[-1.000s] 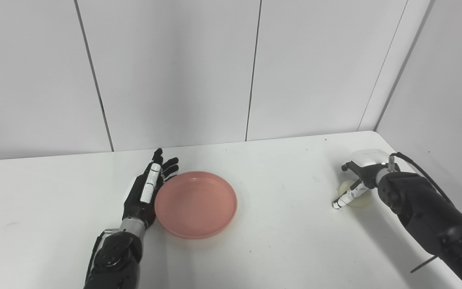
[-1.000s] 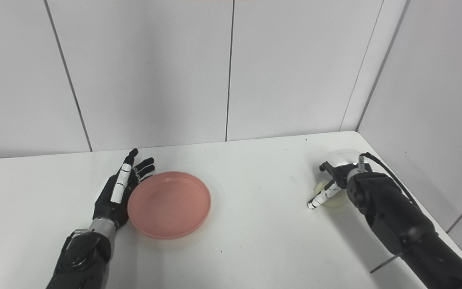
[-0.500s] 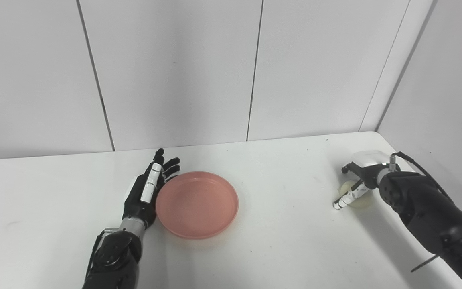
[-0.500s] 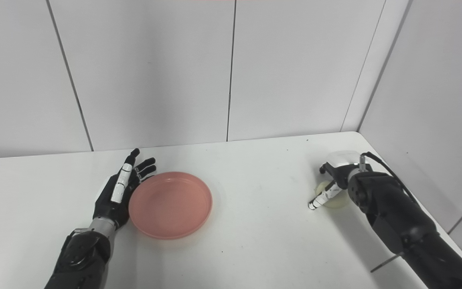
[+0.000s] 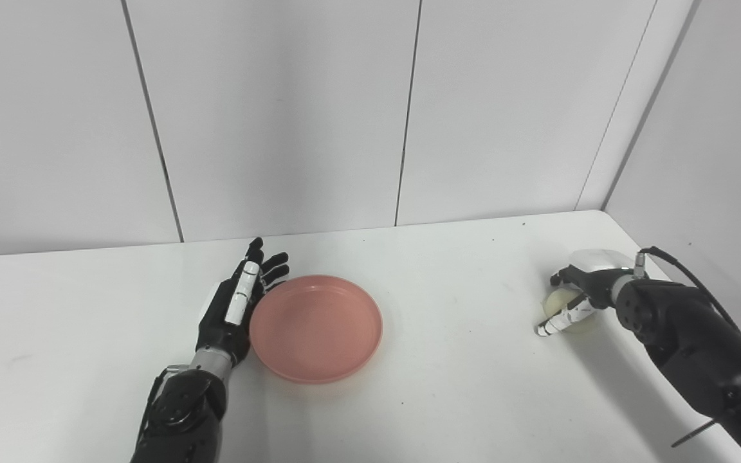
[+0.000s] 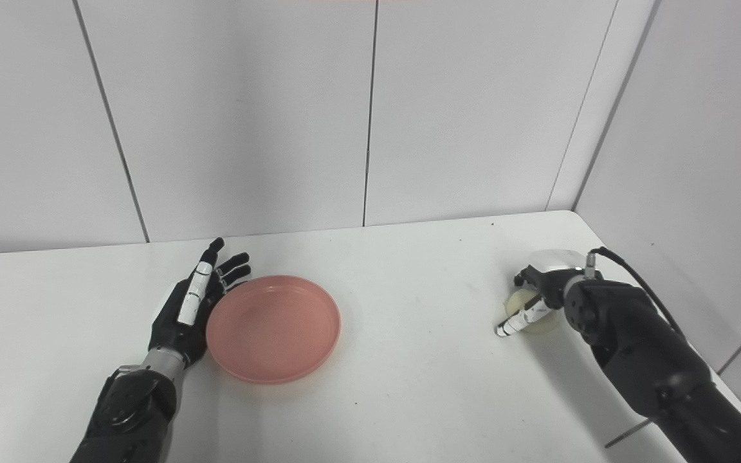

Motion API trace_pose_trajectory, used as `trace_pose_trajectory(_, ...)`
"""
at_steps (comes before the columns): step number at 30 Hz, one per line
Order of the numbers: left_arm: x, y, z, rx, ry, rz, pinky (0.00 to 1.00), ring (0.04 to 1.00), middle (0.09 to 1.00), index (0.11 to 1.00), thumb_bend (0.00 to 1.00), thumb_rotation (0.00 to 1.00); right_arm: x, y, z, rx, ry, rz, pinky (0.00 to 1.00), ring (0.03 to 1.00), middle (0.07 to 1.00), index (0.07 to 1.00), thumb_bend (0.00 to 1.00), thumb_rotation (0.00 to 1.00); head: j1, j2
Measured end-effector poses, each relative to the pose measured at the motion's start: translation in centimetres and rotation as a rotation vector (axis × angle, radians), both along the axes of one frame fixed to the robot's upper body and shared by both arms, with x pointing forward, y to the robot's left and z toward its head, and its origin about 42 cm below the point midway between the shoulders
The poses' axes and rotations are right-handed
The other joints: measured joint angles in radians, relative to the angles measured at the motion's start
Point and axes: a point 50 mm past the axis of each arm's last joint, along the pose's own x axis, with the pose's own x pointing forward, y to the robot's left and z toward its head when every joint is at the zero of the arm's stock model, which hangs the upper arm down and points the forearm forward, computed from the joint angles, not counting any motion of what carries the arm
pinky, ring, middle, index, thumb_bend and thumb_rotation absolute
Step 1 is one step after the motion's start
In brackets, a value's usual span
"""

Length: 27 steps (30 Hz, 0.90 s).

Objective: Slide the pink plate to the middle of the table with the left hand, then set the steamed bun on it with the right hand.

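1. While the pink plate [image 5: 316,326] lies left of the table's middle, the left hand [image 5: 232,305] is seen standing edge-on against its left rim, fingers [image 5: 242,292] straight and spread a little, nothing held.
2. Contact between palm and rim appears to be made; no gap can be made out in either view.
3. The plate is lying flat and empty on the white table [image 5: 448,386].
4. The steamed bun [image 6: 528,314], pale and round, is found near the table's right edge, well apart from the plate.
5. The right hand [image 5: 576,296] is placed over and around the bun, with one finger [image 5: 557,319] stretched along its near-left side; whether the bun is truly gripped or only touched cannot be told, as the hand hides most of it.
6. Step in hand, as judged: the slide is close to done or is being finished, and the grasp on the bun is being set up.
7. If more centring is wanted, a short push to the right is called for, with the palm kept low on the rim so that the plate is not tipped.
8. Next, a firm but gentle closing on the bun is called for, then a lift and a carry leftward to the plate.
9. Squashing of the soft bun is judged the main risk.
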Motion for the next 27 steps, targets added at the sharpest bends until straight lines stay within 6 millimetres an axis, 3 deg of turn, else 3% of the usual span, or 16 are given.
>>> trace_pose_trajectory(13, 0.0, 0.0, 0.0, 0.001, 0.001, -0.008, 0.8, 0.849, 0.833, 0.974, 0.71, 0.83, -0.2, -0.35, 0.12, 0.019, 0.017, -0.02, 0.68, 0.88, 0.903, 0.822, 1.0, 0.56, 0.002, 0.008)
trace_pose_trajectory(16, 0.0, 0.03, 0.0, 0.001, 0.001, -0.008, 0.79, 0.845, 0.829, 0.967, 0.71, 0.83, -0.19, -0.32, 0.13, 0.021, 0.015, -0.023, 0.6, 0.782, 0.871, 0.814, 1.0, 0.54, 0.002, 0.008)
trace_pose_trajectory(19, 0.01, 0.07, 0.01, 0.003, 0.001, -0.01, 0.79, 0.845, 0.828, 0.965, 0.71, 0.83, -0.19, -0.21, 0.24, 0.024, 0.007, -0.026, 0.58, 0.754, 0.856, 0.809, 1.0, 0.54, 0.002, 0.009)
trace_pose_trajectory(23, 0.05, 0.26, 0.02, 0.007, 0.003, -0.011, 0.79, 0.843, 0.823, 0.965, 0.73, 0.83, -0.28, -0.35, 0.33, 0.044, -0.02, -0.046, 0.52, 0.669, 0.773, 0.779, 1.0, 0.42, 0.002, 0.012)
trace_pose_trajectory(27, 0.09, 0.3, 0.07, 0.011, 0.015, -0.015, 0.79, 0.842, 0.821, 0.964, 0.74, 0.83, -0.23, -0.29, 0.24, 0.024, -0.045, -0.061, 0.4, 0.503, 0.606, 0.739, 0.99, 0.24, 0.002, 0.014)
